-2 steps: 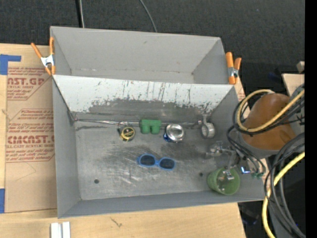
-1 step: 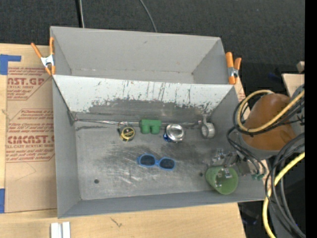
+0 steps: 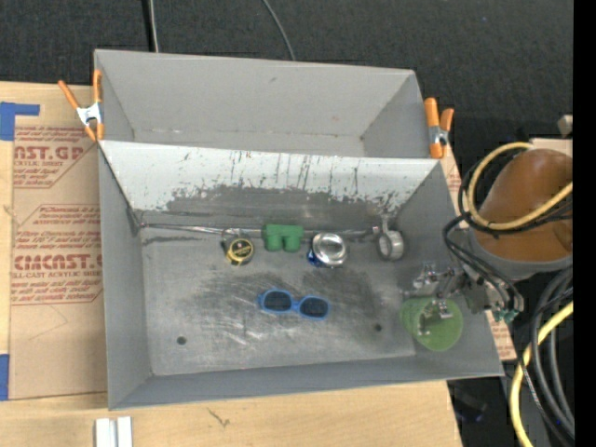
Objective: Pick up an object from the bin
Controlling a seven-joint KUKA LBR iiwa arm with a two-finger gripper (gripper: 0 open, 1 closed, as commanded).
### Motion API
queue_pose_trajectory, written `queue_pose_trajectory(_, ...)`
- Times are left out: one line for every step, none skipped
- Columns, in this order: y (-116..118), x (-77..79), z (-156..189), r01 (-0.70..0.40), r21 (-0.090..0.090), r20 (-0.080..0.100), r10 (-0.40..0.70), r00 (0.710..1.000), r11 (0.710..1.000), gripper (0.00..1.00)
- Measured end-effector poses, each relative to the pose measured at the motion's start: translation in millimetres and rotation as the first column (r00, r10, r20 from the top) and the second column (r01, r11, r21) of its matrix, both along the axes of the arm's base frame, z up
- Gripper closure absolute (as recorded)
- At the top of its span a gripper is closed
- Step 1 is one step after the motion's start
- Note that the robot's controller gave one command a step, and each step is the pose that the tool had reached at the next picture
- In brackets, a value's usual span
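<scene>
Bits of stuff lie in the grey bin [image 3: 200,338]. My gripper [image 3: 430,310] is at the right end of the floor, right over a round green thing [image 3: 447,335]. I cannot tell if it is spread wide or pinched closed. Blue sunglasses [image 3: 293,304] lie in the middle. Along the back wall sit a small gold round thing [image 3: 238,250], a green block [image 3: 282,238], a silver can [image 3: 328,250] and a grey metal piece [image 3: 389,242].

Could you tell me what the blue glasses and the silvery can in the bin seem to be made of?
The blue glasses look like glossy plastic: even, saturated colour throughout. The can looks like bare metal, probably aluminium: its silvery top reflects brightly.
</scene>
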State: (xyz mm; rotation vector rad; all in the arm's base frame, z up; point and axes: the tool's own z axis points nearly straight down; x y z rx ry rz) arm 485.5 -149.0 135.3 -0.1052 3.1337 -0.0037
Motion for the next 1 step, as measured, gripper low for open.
queue_pose_trajectory(0.6, 1.8, 60.0, 0.000, 0.000, 0.001, 0.000, 1.000, 1.000, 1.00)
